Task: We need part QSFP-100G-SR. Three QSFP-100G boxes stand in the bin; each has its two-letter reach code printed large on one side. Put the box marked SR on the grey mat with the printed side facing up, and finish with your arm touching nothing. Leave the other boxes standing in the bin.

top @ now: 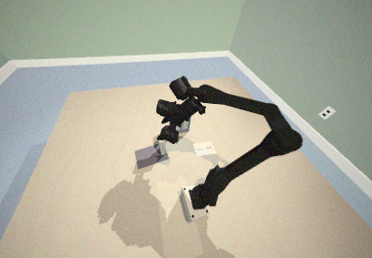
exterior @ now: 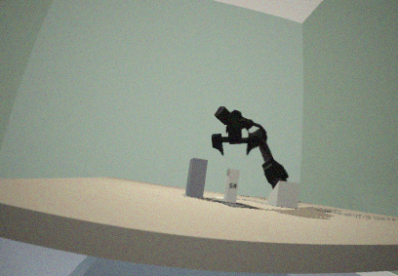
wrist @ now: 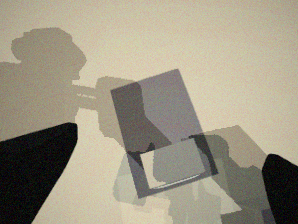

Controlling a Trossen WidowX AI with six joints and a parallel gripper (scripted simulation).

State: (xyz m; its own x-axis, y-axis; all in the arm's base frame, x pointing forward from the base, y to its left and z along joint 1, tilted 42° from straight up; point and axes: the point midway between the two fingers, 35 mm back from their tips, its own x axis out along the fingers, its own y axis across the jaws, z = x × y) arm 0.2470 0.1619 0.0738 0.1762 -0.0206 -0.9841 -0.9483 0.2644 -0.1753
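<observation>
The gripper [top: 182, 124] [exterior: 235, 154] [wrist: 170, 148] is wide open, empty. Press high on the SR box's [top: 160, 148] [exterior: 233, 184] [wrist: 177, 162] printed face, tipping it away from the mat, wrist-view 5 o'clock, if print permits.

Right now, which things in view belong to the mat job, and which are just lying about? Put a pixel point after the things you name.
For the job:
- SR box [top: 160, 149] [exterior: 232, 193] [wrist: 177, 164], upright on the mat
- grey mat [top: 145, 157] [wrist: 167, 95]
- grey bin [top: 184, 129] [exterior: 196, 178]
- open fingers [top: 169, 135] [exterior: 218, 145]

Just about, apparently:
- flat white printed piece [top: 203, 149] on the table
- wall socket [top: 326, 112]
</observation>
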